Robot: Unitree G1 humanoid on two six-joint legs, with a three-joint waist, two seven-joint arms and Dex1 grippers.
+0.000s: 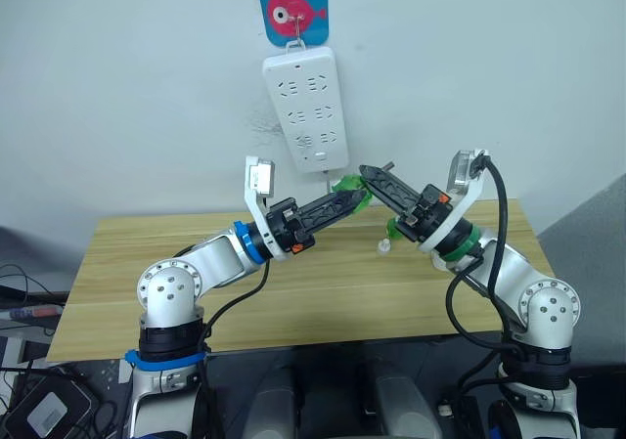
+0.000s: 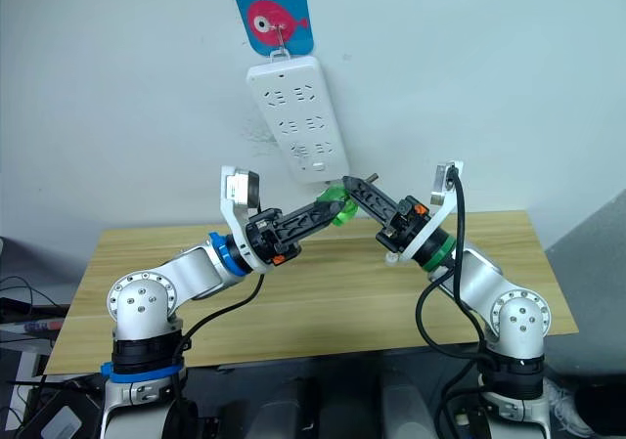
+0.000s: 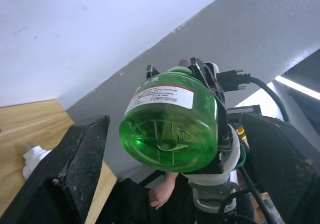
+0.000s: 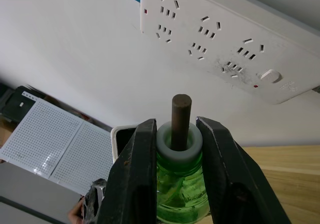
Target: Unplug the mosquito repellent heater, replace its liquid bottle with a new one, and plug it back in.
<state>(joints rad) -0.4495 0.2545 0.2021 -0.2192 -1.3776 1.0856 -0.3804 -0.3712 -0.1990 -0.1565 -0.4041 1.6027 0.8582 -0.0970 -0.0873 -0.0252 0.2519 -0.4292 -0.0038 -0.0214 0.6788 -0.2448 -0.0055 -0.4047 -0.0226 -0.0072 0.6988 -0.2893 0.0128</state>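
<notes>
The translucent green liquid bottle (image 3: 170,129) is held in the air just below the lower end of the long white power strip (image 1: 305,111), between the two grippers. Whether the mosquito repellent heater is in view cannot be told.

Below the power strip, a light wooden table (image 1: 293,292) is set against the pale wall. The power strip itself is hung at a slight tilt on the wall, and none of its sockets is seen to be occupied. Directly above it, a blue square card with a pink fish (image 1: 292,7) is fixed to the wall, and the strip is hooked from it.

The right gripper (image 4: 176,126) is raised towards the strip's lower end and is clamped on the neck of the bottle, one black finger on each side of the white collar (image 4: 180,141). A dark wick rod (image 4: 181,114) is seen rising from that collar towards the strip.

The left gripper (image 1: 350,200) is brought up to the bottle's base from the other side. Its fingers (image 3: 75,169) are spread apart, with a gap left between each of them and the bottle. A white label with a red band (image 3: 162,97) is carried on the bottle's side.

A small white object (image 1: 383,247) is seen on the table below the strip, beneath the right gripper; what it is cannot be told.
</notes>
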